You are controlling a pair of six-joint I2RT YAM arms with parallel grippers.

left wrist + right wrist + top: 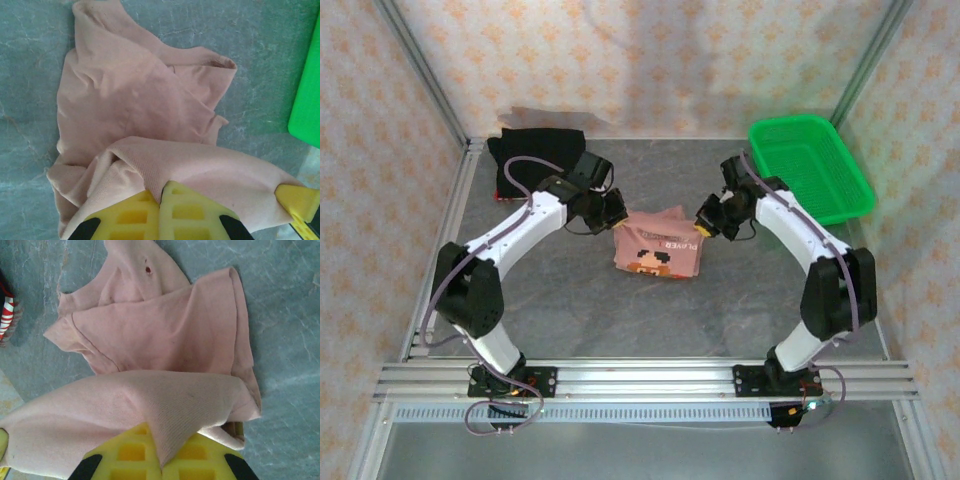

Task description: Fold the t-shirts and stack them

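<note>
Fingers [192,212] of left gripper [616,214] and right gripper [704,222] clamp closed on opposite edges of the pink t-shirt [658,250]; black t-shirt [535,155] lies at the table [570,310] far-left corner.

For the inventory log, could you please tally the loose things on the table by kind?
Shirts: 2 (pink shirt, black shirt)
Baskets: 1 (green basket)
Total: 3
</note>
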